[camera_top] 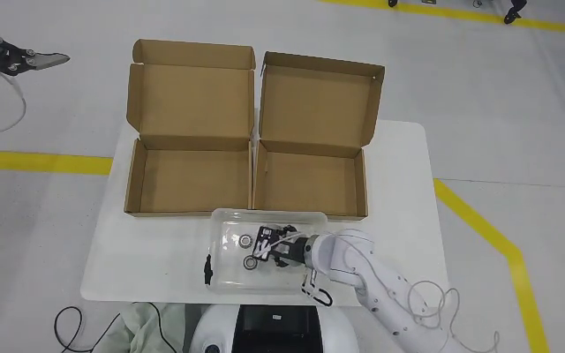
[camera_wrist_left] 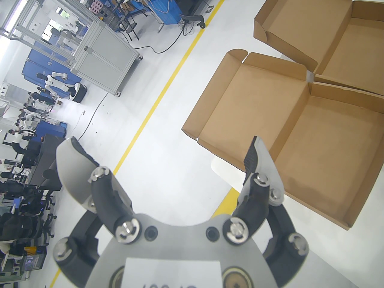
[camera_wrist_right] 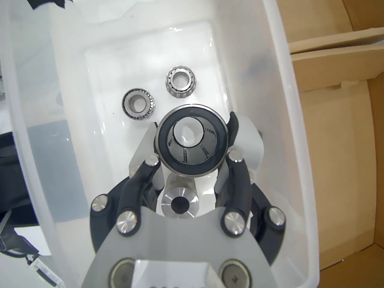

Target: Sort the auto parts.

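Observation:
My right gripper (camera_wrist_right: pixel 192 128) is down inside a clear plastic bin (camera_wrist_right: pixel 279 97) and shut on a black-rimmed round sleeve (camera_wrist_right: pixel 192 154) with a hollow centre. Two small steel roller bearings (camera_wrist_right: pixel 180 81) (camera_wrist_right: pixel 138 104) lie on the bin floor just beyond it. A silver cone-shaped part (camera_wrist_right: pixel 179 200) sits under the gripper's base. In the top view the right gripper (camera_top: pixel 275 247) is in the bin (camera_top: pixel 221 216) near the table's front edge. My left gripper (camera_wrist_left: pixel 163 148) hangs open and empty off the table's far left side (camera_top: pixel 35 60).
Two open, empty cardboard boxes (camera_top: pixel 188 181) (camera_top: pixel 311 184) stand side by side behind the bin, lids folded back. The left wrist view has them as well (camera_wrist_left: pixel 315 157) (camera_wrist_left: pixel 345 61). A black scrap (camera_top: pixel 207 269) sits at the bin's left end. Yellow floor lines run around the white table (camera_top: pixel 397 221).

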Robot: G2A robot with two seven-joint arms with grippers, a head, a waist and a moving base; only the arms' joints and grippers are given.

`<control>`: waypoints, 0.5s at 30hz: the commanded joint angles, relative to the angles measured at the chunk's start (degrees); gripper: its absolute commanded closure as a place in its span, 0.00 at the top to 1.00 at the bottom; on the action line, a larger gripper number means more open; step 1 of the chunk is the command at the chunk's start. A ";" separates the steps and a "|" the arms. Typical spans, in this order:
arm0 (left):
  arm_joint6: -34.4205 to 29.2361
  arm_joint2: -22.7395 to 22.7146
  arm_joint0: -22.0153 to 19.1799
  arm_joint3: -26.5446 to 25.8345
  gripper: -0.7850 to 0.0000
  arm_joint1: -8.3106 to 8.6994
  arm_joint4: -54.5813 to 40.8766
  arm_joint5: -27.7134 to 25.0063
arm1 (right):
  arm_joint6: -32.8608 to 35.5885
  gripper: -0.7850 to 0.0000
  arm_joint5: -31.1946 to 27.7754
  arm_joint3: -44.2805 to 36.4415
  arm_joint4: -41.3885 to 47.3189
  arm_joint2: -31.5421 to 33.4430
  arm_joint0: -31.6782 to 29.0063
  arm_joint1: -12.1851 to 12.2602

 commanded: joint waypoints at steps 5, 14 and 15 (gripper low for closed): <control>0.00 0.00 0.00 0.00 1.00 0.00 0.00 0.00 | -5.33 0.00 -0.22 -2.72 -0.56 2.68 -2.52 0.97; 0.00 0.00 0.00 0.00 1.00 0.00 0.00 0.00 | -18.28 0.00 -2.82 -4.66 0.90 5.38 -3.69 1.79; 0.00 0.00 0.00 0.00 1.00 0.00 0.00 0.00 | -20.75 0.00 -3.19 -4.77 1.10 5.76 -3.76 1.87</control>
